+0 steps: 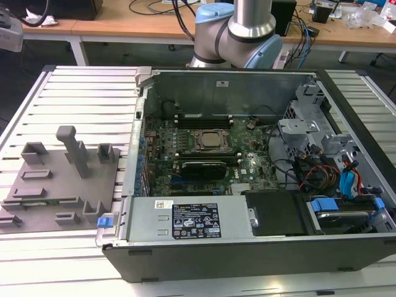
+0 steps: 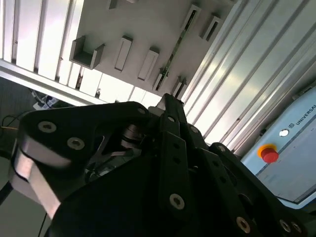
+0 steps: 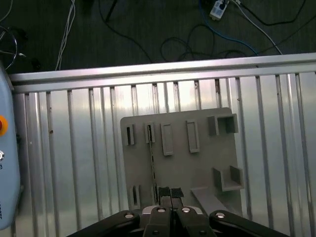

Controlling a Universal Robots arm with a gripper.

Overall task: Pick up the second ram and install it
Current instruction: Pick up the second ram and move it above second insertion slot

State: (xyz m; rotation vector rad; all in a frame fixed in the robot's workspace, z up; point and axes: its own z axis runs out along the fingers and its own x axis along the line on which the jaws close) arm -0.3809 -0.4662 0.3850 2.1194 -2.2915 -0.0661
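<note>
Over the slatted table (image 3: 74, 148), the hand (image 3: 171, 192) hangs pressed together near the second ram (image 3: 151, 158).

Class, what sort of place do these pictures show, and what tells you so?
Probably a robotics lab: a robot arm behind an open computer case on a slatted aluminium table, with cable-strewn workbenches beyond.

The exterior view sits high off the arm and looks down across the open computer case (image 1: 247, 263) onto the slatted table (image 1: 80, 93). The first wrist view looks straight down from well above (the gripper (image 3: 171, 193) just in sight). The second wrist view peers slantwise, close past the gripper's linkage. All three share the grey fixture plate (image 1: 49, 185).
</note>
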